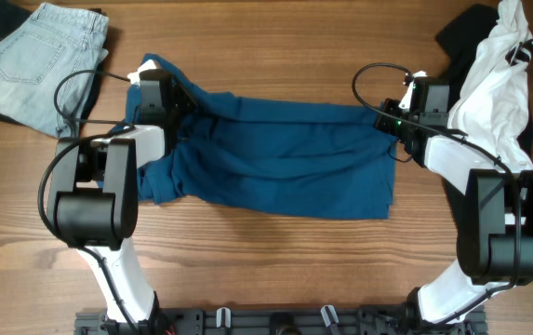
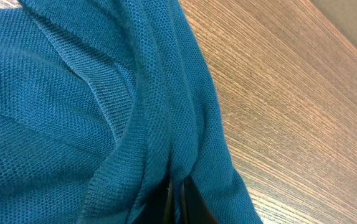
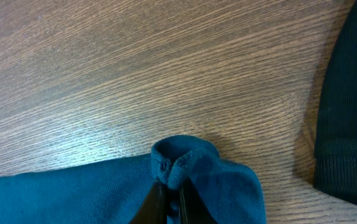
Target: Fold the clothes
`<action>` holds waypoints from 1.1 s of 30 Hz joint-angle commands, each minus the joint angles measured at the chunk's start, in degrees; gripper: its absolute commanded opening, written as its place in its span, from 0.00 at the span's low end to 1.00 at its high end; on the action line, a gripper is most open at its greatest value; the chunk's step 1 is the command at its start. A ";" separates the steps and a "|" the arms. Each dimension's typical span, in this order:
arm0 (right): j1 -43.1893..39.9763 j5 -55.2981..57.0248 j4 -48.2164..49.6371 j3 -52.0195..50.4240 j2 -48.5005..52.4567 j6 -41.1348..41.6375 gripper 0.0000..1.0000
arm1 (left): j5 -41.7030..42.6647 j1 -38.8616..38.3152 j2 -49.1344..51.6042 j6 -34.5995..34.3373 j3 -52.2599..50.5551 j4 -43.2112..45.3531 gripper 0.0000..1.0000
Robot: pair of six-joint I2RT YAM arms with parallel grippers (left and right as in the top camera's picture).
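Wrinkled teal shirt (image 1: 285,158), spread mid-table

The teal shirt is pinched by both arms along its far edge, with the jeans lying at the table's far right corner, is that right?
Not quite: the jeans lie at the far left corner, as the overhead view shows. The rest holds: the left fingers and right fingers pinch the teal shirt along its far edge.

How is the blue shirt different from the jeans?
The shirt is deep teal; the jeans are pale blue. The shirt is bigger and spread wide; the jeans lie off to the side. The left claw and right claw pinch the shirt; no claw holds the jeans. Both are blue cloth.
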 commanded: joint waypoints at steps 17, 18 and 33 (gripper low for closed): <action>0.09 -1.60 -0.15 0.81 1.14 -1.01 0.05 | 2.78 -0.55 -13.49 1.66 -0.61 -2.58 0.04; 0.09 -1.62 -0.31 0.81 1.14 -1.01 0.04 | 2.80 -0.52 -13.51 1.64 -0.61 -3.15 0.04; 0.07 -1.77 -0.72 0.81 1.14 -1.20 0.04 | 1.22 -0.83 -13.77 4.63 -0.61 -6.25 0.04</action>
